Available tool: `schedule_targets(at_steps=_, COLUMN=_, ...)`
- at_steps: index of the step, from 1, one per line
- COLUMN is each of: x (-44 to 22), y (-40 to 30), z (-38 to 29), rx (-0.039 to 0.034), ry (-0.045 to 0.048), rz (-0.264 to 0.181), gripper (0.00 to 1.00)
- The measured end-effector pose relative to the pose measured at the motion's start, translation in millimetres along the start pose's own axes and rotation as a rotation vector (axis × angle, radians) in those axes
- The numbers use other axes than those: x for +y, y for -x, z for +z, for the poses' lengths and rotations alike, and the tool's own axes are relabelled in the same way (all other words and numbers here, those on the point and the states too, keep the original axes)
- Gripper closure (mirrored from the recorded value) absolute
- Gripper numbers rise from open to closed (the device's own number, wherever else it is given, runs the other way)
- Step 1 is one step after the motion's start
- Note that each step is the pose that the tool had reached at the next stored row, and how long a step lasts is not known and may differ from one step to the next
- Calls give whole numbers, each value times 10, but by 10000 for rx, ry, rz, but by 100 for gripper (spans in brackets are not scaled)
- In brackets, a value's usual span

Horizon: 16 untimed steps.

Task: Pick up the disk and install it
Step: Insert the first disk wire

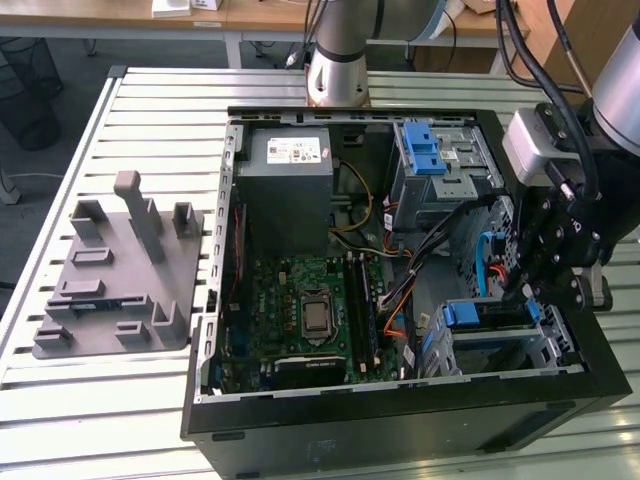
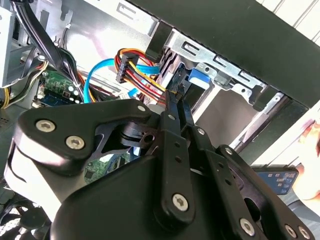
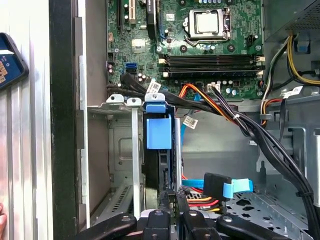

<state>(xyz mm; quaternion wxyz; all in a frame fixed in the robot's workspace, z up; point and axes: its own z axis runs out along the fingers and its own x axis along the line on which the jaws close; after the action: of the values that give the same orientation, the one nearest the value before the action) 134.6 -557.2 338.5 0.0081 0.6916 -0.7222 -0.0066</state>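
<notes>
GRIPPER (image 1: 522, 293): right of exterior view, low over drive bay (image 1: 556, 342) | JAWS: pressed together, nothing between – suited to pushing, not gripping | DISK (image 1: 470, 314): lower right, edge-on in that bay, blue rails up – judged seated | CONTACT: tip-to-disk touch unclear | CASE (image 1: 400, 422): open side up on table (image 1: 100, 400) for top access

No legible print, not even on the white sticker (image 1: 296, 152)
</notes>
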Motion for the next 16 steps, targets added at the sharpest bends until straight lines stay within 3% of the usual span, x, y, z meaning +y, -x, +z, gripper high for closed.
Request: schedule_targets(at_steps=16, x=-2, y=-27, z=28, rx=3, ry=31, rz=-5, gripper=83)
